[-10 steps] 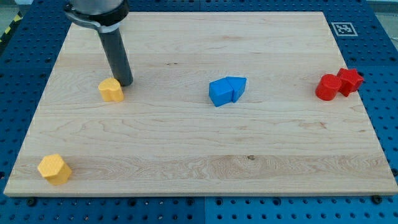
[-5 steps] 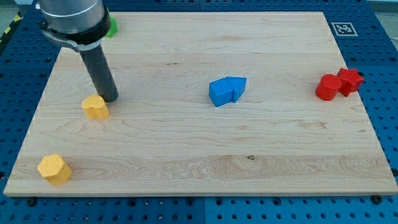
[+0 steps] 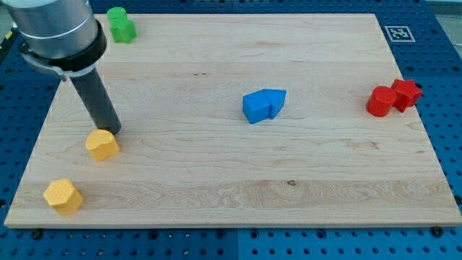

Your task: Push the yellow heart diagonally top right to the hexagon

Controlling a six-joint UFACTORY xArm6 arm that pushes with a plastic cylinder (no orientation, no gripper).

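Observation:
The yellow heart [image 3: 102,145] lies on the wooden board [image 3: 231,166] at the view's left. My tip [image 3: 111,131] touches its upper right side. The yellow hexagon [image 3: 63,196] sits at the view's bottom left corner, down and left of the heart, with a gap between them.
Two blue blocks [image 3: 263,105] touch each other at the board's middle. A red cylinder [image 3: 380,101] and a red star [image 3: 406,93] touch at the view's right edge. A green block [image 3: 120,24] sits at the view's top left.
My tip has moved down and to the view's left, pushing the yellow heart the same way, closer to the hexagon. The green block has come into sight.

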